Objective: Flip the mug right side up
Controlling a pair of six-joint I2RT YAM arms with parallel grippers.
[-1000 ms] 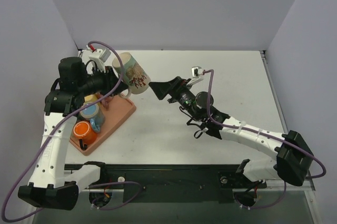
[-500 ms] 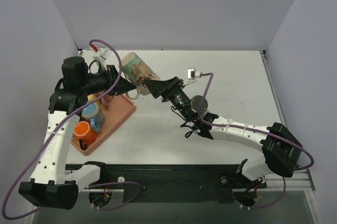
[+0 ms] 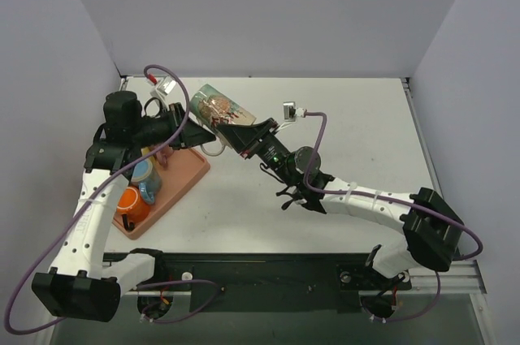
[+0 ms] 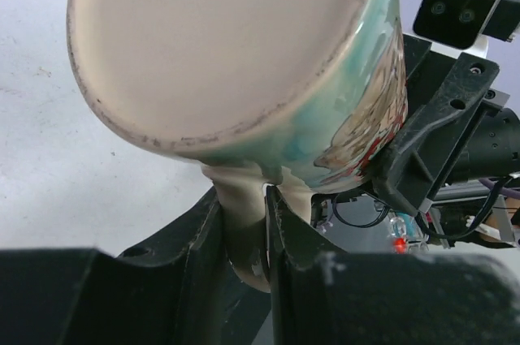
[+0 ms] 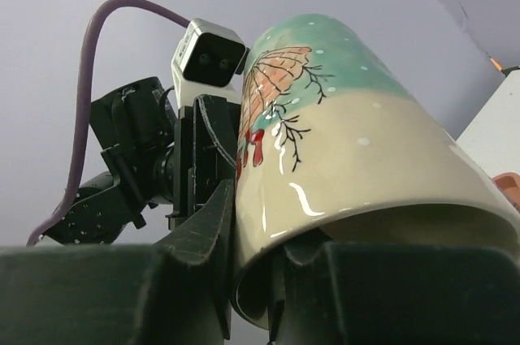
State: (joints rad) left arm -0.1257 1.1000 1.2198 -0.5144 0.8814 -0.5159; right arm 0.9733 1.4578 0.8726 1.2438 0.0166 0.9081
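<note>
A cream and teal mug (image 3: 218,107) with a leaf pattern hangs tilted in the air above the table's left side, held by both arms. My left gripper (image 3: 201,135) is shut on its handle (image 4: 244,215), and the left wrist view looks onto the mug's flat cream base (image 4: 219,36). My right gripper (image 3: 231,131) is shut on the mug's rim. In the right wrist view one finger lies outside the mug's wall (image 5: 357,150) and the other inside the mouth, so the right gripper (image 5: 260,272) pinches that wall.
A salmon tray (image 3: 183,178) lies under the left arm, holding an orange mug (image 3: 130,201) and a blue and yellow mug (image 3: 140,173). White table (image 3: 366,134) stretches to the right; grey walls stand at the back and on both sides.
My right gripper has moved left to the mug and shut on its rim. The mug has tipped further over while the left gripper kept hold of the handle.
</note>
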